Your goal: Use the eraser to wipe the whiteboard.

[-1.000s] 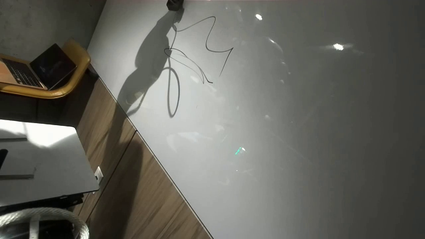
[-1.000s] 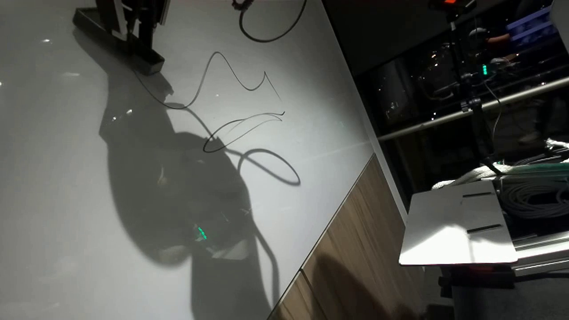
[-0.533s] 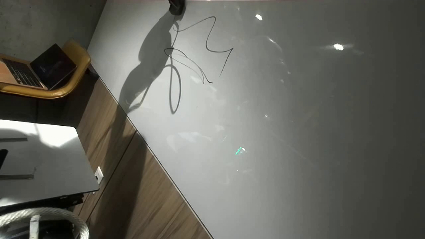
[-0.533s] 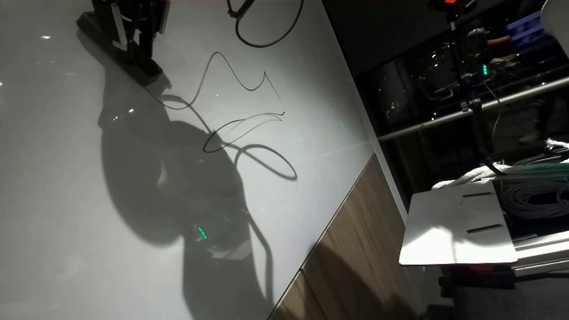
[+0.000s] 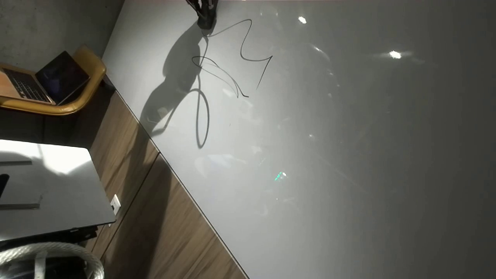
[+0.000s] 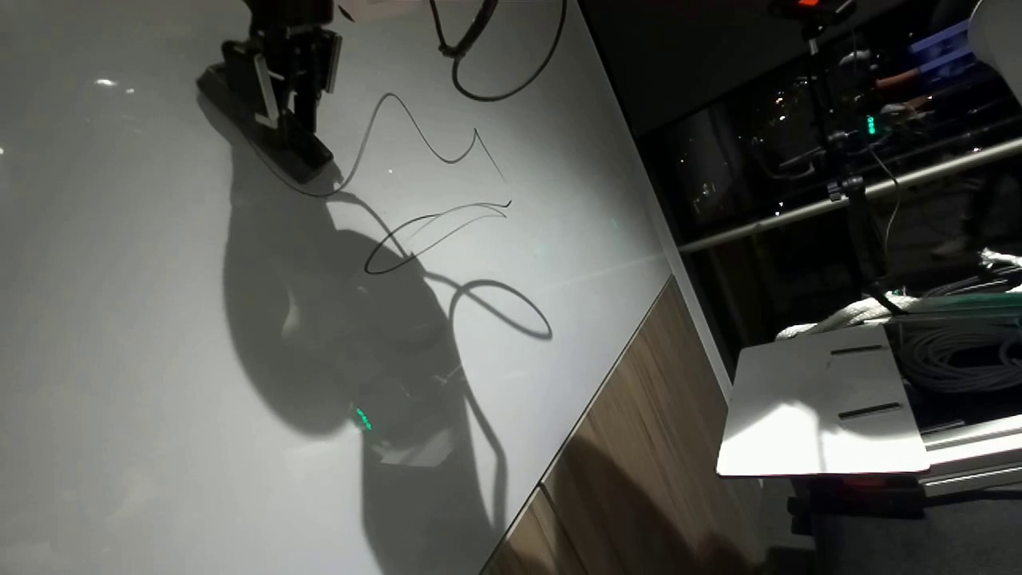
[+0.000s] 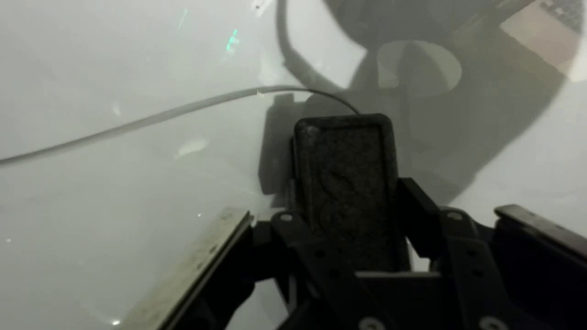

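At the whiteboard (image 6: 120,335), by a dark line (image 6: 389,95), tool (image 7: 348,201) has eraser (image 7: 344,151) pinched, contact with surface unclear; uneven pressure could tilt the eraser, leaving the dark line partly unwiped.

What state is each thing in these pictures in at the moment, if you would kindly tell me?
Whiteboard: marked, partly in shadow.
Scribbled lines: dark, some strokes fainter, not yet erased.
Eraser: held; contact with the whiteboard hard to tell.
Gripper: shut on the eraser.
Laptop: open, screen dark, on a yellow chair.
Small tabletop: partly brightly lit, partly shaded.
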You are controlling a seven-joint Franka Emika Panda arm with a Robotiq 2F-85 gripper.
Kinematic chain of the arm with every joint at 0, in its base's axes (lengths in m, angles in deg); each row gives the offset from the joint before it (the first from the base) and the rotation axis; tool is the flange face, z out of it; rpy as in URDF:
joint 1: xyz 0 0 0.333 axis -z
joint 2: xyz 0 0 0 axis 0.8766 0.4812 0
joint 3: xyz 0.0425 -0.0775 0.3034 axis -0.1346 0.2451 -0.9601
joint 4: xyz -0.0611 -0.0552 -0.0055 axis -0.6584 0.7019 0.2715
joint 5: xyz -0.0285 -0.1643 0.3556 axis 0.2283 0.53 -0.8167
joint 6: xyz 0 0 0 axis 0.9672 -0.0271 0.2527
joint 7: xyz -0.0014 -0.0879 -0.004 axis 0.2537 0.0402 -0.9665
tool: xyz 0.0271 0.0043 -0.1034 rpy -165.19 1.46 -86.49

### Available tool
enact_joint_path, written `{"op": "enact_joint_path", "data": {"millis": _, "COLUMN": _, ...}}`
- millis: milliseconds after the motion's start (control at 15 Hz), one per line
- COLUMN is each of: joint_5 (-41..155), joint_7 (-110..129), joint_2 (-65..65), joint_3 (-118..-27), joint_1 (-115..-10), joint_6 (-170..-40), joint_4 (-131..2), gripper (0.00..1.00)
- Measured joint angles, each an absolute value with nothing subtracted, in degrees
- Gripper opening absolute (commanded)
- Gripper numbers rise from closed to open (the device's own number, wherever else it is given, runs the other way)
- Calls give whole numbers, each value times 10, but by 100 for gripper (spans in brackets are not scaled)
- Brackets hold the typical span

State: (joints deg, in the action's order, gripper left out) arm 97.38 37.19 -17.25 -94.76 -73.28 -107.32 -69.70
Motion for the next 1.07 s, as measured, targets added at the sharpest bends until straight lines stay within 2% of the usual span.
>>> {"op": "enact_joint_path", "data": {"millis": 600, "joint_5": 981, "joint_7": 398, "joint_2": -153, "joint_3": -941, "joint_1": -740, "joint_6": -1063, "joint_4": -729, "gripper": 28}}
{"op": "enact_joint_path", "data": {"millis": 1067, "joint_5": 985, "joint_7": 392, "joint_2": -126, "joint_3": -941, "joint_1": -764, "joint_6": -990, "joint_4": -679, "gripper": 28}}
